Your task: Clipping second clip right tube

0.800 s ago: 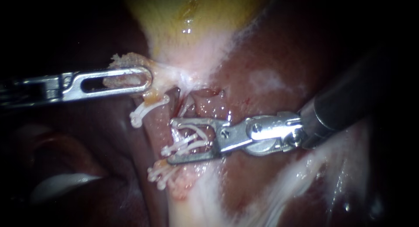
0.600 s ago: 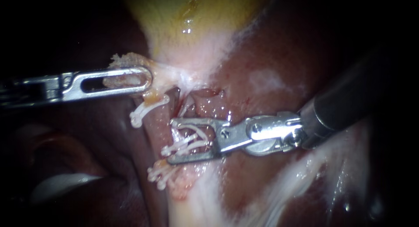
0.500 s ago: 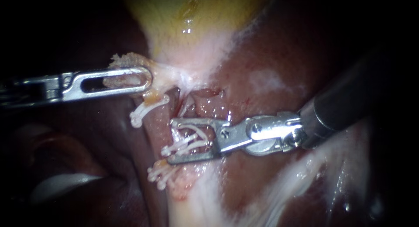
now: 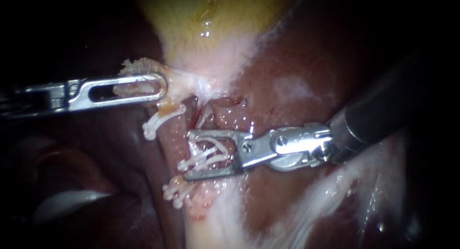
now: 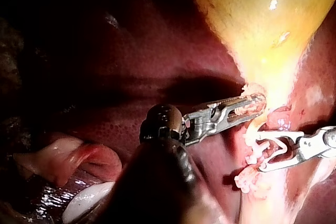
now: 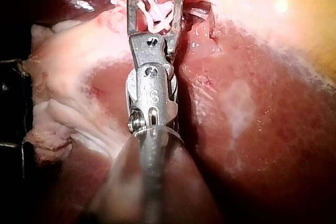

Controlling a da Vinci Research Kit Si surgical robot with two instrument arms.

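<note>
White plastic clip (image 4: 206, 161) sits between the spread jaws of the right instrument (image 4: 188, 154), both jaws touching it, across the tube (image 4: 199, 201) just above a lower clip (image 4: 172, 191). Left instrument (image 4: 160, 88) has its jaws clamped on the yellow gallbladder (image 4: 211, 19) at its pale neck.

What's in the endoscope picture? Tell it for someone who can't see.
My right instrument holds a white clip in its jaws around a pink tube. My left instrument grips the lower end of the yellow gallbladder. Dark red liver lies around them.
</note>
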